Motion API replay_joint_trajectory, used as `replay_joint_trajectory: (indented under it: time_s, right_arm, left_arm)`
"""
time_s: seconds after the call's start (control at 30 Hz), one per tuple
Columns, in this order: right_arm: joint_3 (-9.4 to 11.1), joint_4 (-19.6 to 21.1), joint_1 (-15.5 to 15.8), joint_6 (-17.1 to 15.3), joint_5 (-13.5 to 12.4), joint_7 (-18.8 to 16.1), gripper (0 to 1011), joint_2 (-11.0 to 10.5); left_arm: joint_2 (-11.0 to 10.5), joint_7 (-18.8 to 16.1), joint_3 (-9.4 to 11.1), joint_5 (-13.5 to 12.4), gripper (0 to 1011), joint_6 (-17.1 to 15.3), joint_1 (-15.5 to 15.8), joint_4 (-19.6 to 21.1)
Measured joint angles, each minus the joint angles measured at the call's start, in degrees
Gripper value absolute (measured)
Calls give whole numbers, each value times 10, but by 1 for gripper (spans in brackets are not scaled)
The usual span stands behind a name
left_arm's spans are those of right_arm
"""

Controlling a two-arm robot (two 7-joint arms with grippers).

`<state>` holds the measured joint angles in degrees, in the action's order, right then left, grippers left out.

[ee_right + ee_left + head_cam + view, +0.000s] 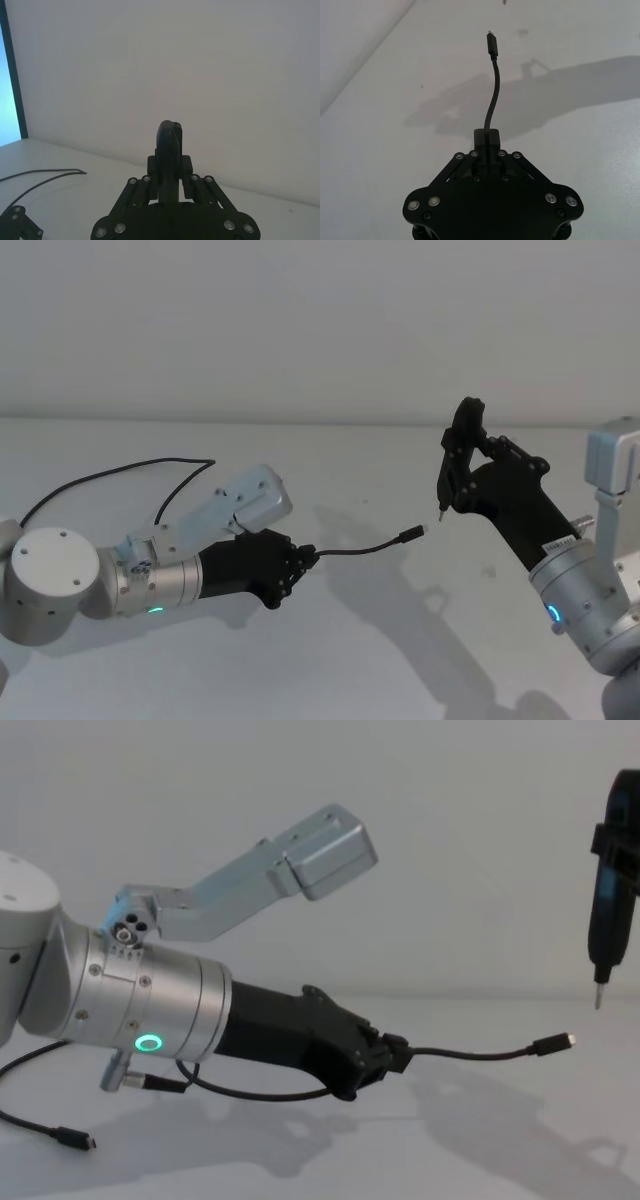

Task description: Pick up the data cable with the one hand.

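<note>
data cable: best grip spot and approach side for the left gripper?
Grip the thin cord a short way behind the plug, fingers across it, coming from the robot's left. The left gripper is shut on the data cable there: the free end droops little, plug clear. The right gripper, raised at right, holds a pin-tipped tool.

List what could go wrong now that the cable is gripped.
The left gripper pinches the cable only at its thin cord, so the cable may slip out. The plug sticks out toward the pin tool in the right gripper; a forward move might knock them together.
</note>
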<state>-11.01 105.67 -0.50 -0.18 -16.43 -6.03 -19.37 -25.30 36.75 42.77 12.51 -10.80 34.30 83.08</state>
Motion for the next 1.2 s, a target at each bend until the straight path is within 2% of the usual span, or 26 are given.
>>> replay_joint_trajectory:
  time_s: [0.47,1.2]
  right_arm:
    - [8,-3,-11,1,-6,-13,275,5]
    - [20,-22,-11,-4,-3,-11,274,22]
  left_arm:
    - [-6,2,-1,-7,36,17,-2,18]
    - [-8,3,-1,-10,36,24,-3,24]
